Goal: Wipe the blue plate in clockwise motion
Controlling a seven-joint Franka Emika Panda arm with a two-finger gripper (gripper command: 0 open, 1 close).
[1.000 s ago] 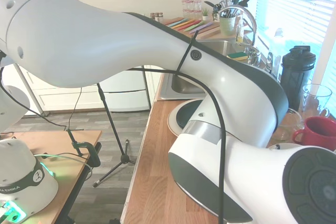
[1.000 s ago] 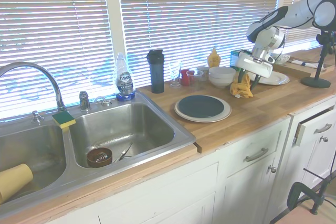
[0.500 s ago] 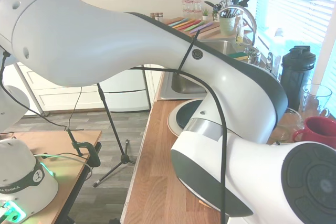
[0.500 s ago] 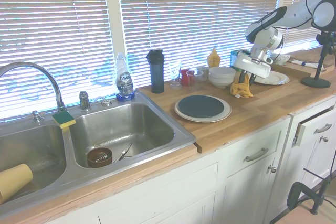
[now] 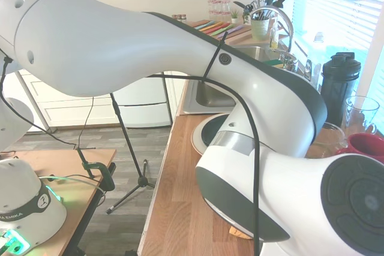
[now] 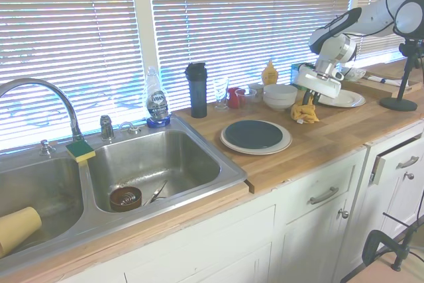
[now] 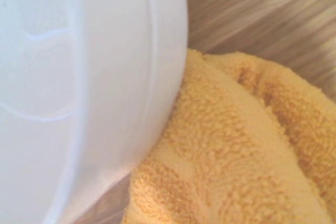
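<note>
Closed since a second ago, the claw [image 6: 308,101] grips a yellow cloth [image 6: 305,112] lying beside white bowls [image 6: 280,96], fingers closed on its top. Next, carry it across the surface [image 6: 331,138] onto the blue plate [image 6: 254,134], resting on a cream plate [image 6: 281,144] well apart, then press flat before circling clockwise.

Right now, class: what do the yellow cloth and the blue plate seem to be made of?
Yellow cloth: terry towelling, probably cotton; looped, fuzzy pile shows in the wrist view. Blue plate: likely glazed ceramic; smooth, dark, slightly shiny surface, though plastic can't be ruled out.
</note>
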